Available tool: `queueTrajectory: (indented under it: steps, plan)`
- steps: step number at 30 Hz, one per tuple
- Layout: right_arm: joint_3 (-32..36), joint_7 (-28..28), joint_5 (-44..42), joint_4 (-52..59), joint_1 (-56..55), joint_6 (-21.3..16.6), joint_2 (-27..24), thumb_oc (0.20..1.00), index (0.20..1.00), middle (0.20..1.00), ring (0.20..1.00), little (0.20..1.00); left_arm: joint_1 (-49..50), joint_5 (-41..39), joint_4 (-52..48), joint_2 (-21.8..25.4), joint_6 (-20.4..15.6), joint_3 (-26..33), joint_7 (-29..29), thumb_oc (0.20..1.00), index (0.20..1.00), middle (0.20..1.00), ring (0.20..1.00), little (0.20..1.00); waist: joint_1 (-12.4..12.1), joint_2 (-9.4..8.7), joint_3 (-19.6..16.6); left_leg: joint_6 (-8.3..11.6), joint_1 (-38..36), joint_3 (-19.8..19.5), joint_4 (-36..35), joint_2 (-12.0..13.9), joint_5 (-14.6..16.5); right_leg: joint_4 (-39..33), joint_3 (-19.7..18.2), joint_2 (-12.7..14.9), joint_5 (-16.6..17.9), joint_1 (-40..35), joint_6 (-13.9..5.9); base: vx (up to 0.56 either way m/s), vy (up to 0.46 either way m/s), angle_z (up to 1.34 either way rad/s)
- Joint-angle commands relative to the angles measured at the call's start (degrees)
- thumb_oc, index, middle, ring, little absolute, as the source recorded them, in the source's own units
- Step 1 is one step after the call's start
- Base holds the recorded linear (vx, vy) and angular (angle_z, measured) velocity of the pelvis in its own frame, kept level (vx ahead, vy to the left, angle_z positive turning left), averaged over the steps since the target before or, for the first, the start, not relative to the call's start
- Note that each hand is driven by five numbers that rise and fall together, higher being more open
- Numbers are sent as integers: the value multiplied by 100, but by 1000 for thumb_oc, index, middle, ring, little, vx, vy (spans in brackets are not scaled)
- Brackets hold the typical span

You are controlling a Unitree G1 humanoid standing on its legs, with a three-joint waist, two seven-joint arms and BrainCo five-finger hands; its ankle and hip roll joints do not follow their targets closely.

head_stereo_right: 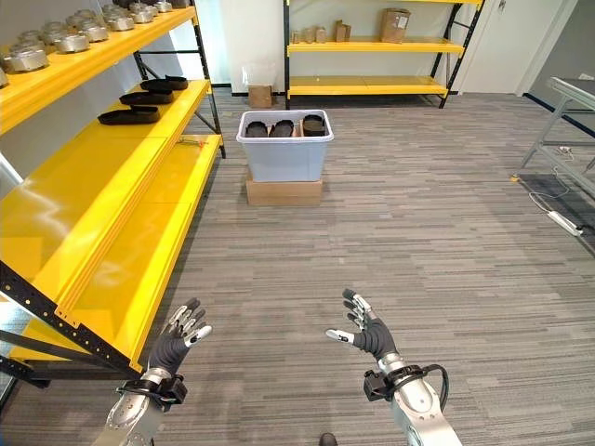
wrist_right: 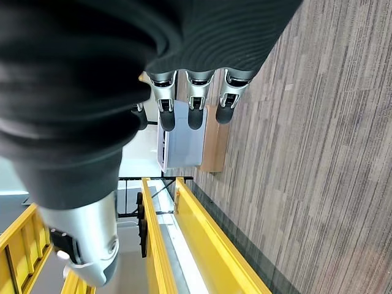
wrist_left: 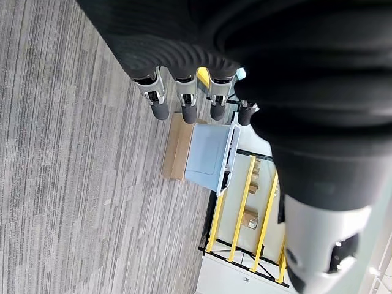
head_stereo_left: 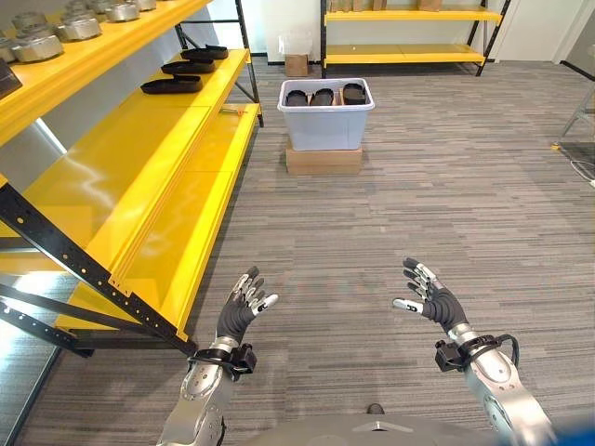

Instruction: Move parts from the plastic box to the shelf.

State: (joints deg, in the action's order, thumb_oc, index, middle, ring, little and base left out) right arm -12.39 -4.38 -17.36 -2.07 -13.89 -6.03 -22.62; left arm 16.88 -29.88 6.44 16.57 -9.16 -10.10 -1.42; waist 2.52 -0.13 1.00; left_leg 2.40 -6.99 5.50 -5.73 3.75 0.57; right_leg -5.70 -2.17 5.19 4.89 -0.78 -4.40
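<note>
Parts (head_stereo_left: 323,96): dark, lying inside the pale plastic box (head_stereo_left: 325,125), which stands on a low brown base (head_stereo_left: 323,160) on the grey floor (head_stereo_left: 418,204), well ahead of both hands. More dark parts (head_stereo_left: 173,85) lie on the middle level of the yellow shelf (head_stereo_left: 121,186) to the left; metal round pieces (head_stereo_left: 37,46) sit on the upper level.

Left hand (head_stereo_left: 240,311): raised over the floor beside the shelf's lower edge, fingers spread and relaxed, holding nothing. Right hand (head_stereo_left: 429,299): likewise released, fingers splayed, empty.

Right eye view adds a far yellow rack (head_stereo_right: 372,46) with small boxes (head_stereo_right: 394,23) on it, and a grey table (head_stereo_right: 572,98) at the right edge. Left wrist view: fingertips (wrist_left: 160,111) straight, box seen beyond them. Right wrist view: the same, fingertips (wrist_right: 166,120) extended toward the box.
</note>
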Motion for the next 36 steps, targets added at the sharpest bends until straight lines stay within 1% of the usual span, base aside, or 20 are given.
queueTrajectory:
  steps: [1,15,36]
  plan:
    - [230,-37,-135,185,296,-291,57,1000,1000,1000,1000,1000,-344,-39,64,64,-186,10,-96,1000,1000,1000,1000,1000,71,35,202,-95,244,-336,73,-104,23,133,345,140,-432,-451,-224,0,0,0]
    - [263,-63,-146,185,220,-275,84,1000,1000,1000,1000,1000,-388,-58,103,75,-133,-13,-125,1000,1000,1000,1000,1000,37,14,197,-92,198,-388,73,-119,43,104,434,147,-453,-559,-226,0,-1,2]
    - [266,-95,-150,188,202,-277,70,1000,1000,1000,1000,1000,-315,-115,110,54,-117,-18,-150,1000,1000,1000,1000,1000,41,-12,214,-98,194,-363,73,-110,68,101,413,130,-448,-541,-234,-1,1,1]
